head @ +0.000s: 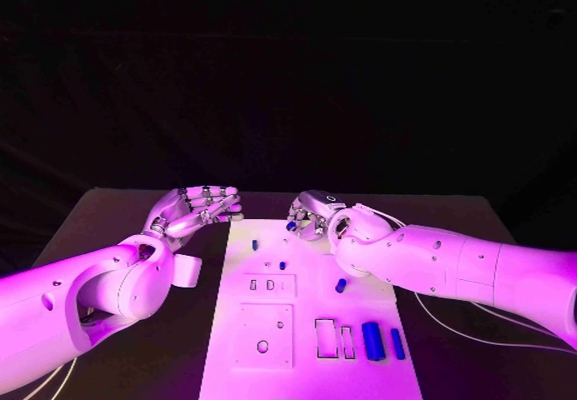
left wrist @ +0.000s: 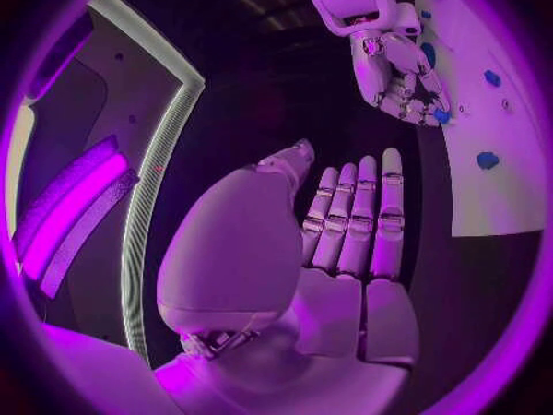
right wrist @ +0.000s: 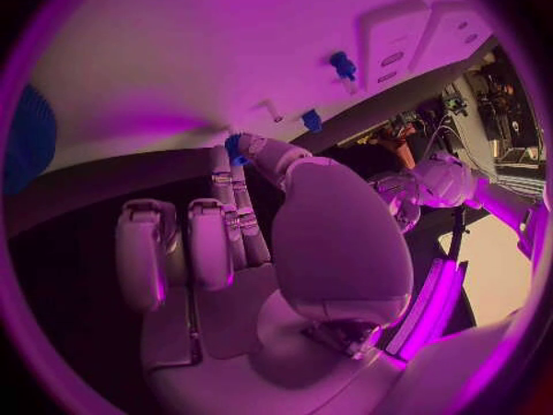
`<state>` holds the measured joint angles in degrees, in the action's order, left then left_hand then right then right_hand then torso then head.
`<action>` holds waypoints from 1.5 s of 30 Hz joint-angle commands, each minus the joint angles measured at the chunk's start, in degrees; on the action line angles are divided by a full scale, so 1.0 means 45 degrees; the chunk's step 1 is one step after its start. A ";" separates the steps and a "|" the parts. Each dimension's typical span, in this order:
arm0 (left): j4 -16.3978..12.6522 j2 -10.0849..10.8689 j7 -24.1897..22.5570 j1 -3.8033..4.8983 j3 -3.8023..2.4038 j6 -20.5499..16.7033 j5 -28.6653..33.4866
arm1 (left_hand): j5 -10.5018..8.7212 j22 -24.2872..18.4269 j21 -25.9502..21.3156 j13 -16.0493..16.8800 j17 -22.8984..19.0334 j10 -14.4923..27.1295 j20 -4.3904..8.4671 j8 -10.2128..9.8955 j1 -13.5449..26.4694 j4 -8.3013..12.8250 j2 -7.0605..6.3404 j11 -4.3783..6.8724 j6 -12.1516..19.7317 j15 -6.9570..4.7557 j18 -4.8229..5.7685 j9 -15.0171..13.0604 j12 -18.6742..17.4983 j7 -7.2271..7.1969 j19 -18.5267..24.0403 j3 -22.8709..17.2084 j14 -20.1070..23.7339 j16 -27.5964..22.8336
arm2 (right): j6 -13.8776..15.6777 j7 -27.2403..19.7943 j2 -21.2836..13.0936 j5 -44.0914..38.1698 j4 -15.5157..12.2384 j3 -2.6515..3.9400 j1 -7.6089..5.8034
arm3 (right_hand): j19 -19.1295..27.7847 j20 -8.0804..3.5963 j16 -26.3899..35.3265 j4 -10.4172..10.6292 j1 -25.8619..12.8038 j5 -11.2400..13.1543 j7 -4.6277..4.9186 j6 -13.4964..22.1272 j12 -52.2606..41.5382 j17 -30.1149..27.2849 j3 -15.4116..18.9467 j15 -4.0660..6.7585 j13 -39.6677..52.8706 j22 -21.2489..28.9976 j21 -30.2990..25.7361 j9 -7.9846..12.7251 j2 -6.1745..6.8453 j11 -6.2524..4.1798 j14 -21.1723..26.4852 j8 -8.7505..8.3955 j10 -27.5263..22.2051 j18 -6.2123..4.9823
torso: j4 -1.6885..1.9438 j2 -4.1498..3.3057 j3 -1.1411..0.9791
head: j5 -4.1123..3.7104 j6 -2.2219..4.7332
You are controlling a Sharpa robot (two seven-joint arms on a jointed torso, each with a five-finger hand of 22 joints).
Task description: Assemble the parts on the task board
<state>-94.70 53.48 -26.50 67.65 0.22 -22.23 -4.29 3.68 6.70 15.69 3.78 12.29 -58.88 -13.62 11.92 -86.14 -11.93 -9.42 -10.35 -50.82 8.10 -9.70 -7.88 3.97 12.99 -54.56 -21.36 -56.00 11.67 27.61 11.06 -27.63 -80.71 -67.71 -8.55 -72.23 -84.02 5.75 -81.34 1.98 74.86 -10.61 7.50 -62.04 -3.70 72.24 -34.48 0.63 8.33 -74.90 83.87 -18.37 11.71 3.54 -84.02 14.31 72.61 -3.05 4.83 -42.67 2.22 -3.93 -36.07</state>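
The white task board (head: 307,379) lies in the middle of the black table. My right hand (head: 315,215) hovers over the board's far edge and pinches a small blue part (head: 293,225) at its fingertips; the part (right wrist: 234,145) sits between thumb and finger, close above the board (right wrist: 173,65). My left hand (head: 193,208) is off the board's far left corner, fingers stretched and apart, holding nothing. From the left wrist, the flat left hand (left wrist: 346,249) faces my right hand (left wrist: 397,74) and its blue part (left wrist: 441,115).
Small blue pegs stand on the board (head: 255,244) (head: 283,265) (head: 340,285). Two long blue cylinders (head: 373,340) (head: 397,343) lie near the right edge beside two slots (head: 326,337). Two raised white plates (head: 268,285) (head: 264,335) sit on the left half. Cables (head: 457,333) trail at the right.
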 commanded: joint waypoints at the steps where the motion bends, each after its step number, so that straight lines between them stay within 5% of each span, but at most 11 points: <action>1: -0.0007 -0.0024 -0.0029 0.0032 -0.0013 0.0191 -0.0051 | -0.0077 0.0019 0.0054 -0.0018 0.0024 0.0024 0.0005 -0.0073 -0.0023 0.0066 -0.0101 -0.0046 0.0067 0.0021 -0.0143 0.0020 -0.0075 0.0105 -0.0023 -0.0077 0.0135 -0.0065 | -0.0118 -0.0089 0.0018 -0.0027 -0.0032 -0.0009 0.0021 | -0.0063 -0.0114 -0.0013 0.0027 -0.0129 -0.0027 -0.0053 -0.0026 0.0009 -0.0011 -0.0061 0.0037 0.0003 -0.0962 -0.0061 -0.0056 -0.0040 0.0016 -0.0623 0.0028 0.0059 0.0146 | -0.0002 -0.0011 0.0011 | 0.0007 0.0002; 24: 0.0004 -0.0047 0.0031 0.0068 -0.0013 0.0227 -0.0051 | -0.0079 0.0019 0.0055 -0.0018 0.0027 0.0032 0.0003 -0.0077 -0.0024 0.0081 -0.0106 -0.0049 0.0073 0.0027 -0.0140 0.0022 -0.0076 0.0107 -0.0015 -0.0084 0.0156 -0.0082 | -0.1037 0.0212 0.0343 -0.0361 0.0318 -0.0020 0.0017 | 0.0279 0.0042 0.0075 0.0071 -0.0491 0.0158 0.0179 0.0600 0.0055 -0.0291 -0.0086 -0.0150 -0.0063 -0.0426 -0.0428 -0.0256 0.0340 0.0246 -0.0537 -0.0190 -0.0585 0.0021 | 0.0024 -0.0018 0.0020 | 0.0004 -0.0034; 30: 0.0016 -0.0036 0.0043 0.0075 -0.0013 0.0226 -0.0051 | -0.0082 0.0019 0.0057 -0.0018 0.0030 0.0043 0.0001 -0.0082 -0.0019 0.0092 -0.0112 -0.0053 0.0081 0.0031 -0.0139 0.0024 -0.0078 0.0109 -0.0009 -0.0088 0.0172 -0.0096 | -0.0779 0.0189 0.0306 -0.0462 0.0279 -0.0024 0.0017 | 0.0746 0.0167 0.0319 0.0110 -0.0724 0.0170 0.0285 0.1269 0.0054 -0.0795 0.0081 -0.0287 -0.0136 0.0378 -0.0990 -0.0272 0.0714 0.0393 -0.0390 -0.0562 -0.1346 -0.0162 | -0.0010 -0.0016 0.0015 | 0.0033 -0.0026; 34: 0.0025 -0.0017 0.0049 0.0078 -0.0013 0.0225 -0.0051 | -0.0082 0.0019 0.0057 -0.0018 0.0030 0.0043 0.0001 -0.0082 -0.0019 0.0092 -0.0112 -0.0053 0.0081 0.0031 -0.0139 0.0024 -0.0078 0.0109 -0.0009 -0.0088 0.0172 -0.0096 | -0.0484 0.0208 0.0103 -0.0576 0.0090 -0.0025 0.0015 | 0.1158 0.0183 0.0493 0.0098 -0.0748 0.0150 0.0233 0.2431 -0.0082 -0.1149 0.1178 -0.0270 -0.0096 0.1151 -0.1609 -0.0174 0.0907 0.0381 -0.0304 -0.1230 -0.2015 -0.0332 | -0.0026 -0.0003 0.0016 | 0.0029 -0.0002; 39: 0.0057 0.0027 0.0053 0.0081 -0.0012 0.0217 -0.0051 | -0.0082 0.0019 0.0057 -0.0018 0.0030 0.0043 0.0001 -0.0082 -0.0019 0.0092 -0.0112 -0.0053 0.0081 0.0031 -0.0139 0.0024 -0.0078 0.0109 -0.0009 -0.0088 0.0172 -0.0096 | -0.0182 0.0231 -0.0702 -0.0612 -0.0744 -0.0010 -0.0056 | 0.1166 0.0163 0.0556 0.0177 -0.0228 0.0042 0.0118 0.2603 -0.0446 -0.1356 0.2909 -0.0251 0.0024 0.1328 -0.1854 -0.0245 0.0592 0.0363 -0.0279 -0.1377 -0.2307 -0.0364 | -0.0052 -0.0006 0.0002 | 0.0043 0.0044; 45: 0.0096 0.0076 0.0061 0.0083 -0.0011 0.0215 -0.0038 | -0.0084 0.0019 0.0060 -0.0020 0.0036 0.0061 -0.0002 -0.0091 -0.0009 0.0104 -0.0118 -0.0059 0.0096 0.0037 -0.0138 0.0027 -0.0083 0.0114 -0.0001 -0.0092 0.0189 -0.0112 | 0.0111 0.0213 -0.1896 -0.0279 -0.1913 0.0072 -0.0245 | 0.0917 0.0108 0.0481 0.0267 0.0021 -0.0167 0.0192 0.2370 -0.0822 -0.1252 0.3319 -0.0184 0.0169 0.0943 -0.1628 -0.0323 0.0438 0.0269 -0.0314 -0.1296 -0.2007 -0.0284 | -0.0127 0.0014 -0.0026 | 0.0041 0.0085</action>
<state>-94.22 53.87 -25.98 67.89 0.22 -22.17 -4.30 3.68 6.69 15.69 3.79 12.38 -58.88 -13.62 11.71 -86.14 -11.70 -9.42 -10.35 -50.82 8.11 -9.70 -7.82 3.98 13.00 -54.56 -21.60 -55.58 11.44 26.48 12.07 -35.58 -82.28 -75.44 -8.28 -73.20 -79.53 6.17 -79.18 3.32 74.42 -11.21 8.36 -51.17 -7.25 66.57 -19.85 -0.31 9.03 -70.55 76.39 -19.80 13.57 4.76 -83.92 8.40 63.23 -4.00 4.50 -42.68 2.19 -3.72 -35.76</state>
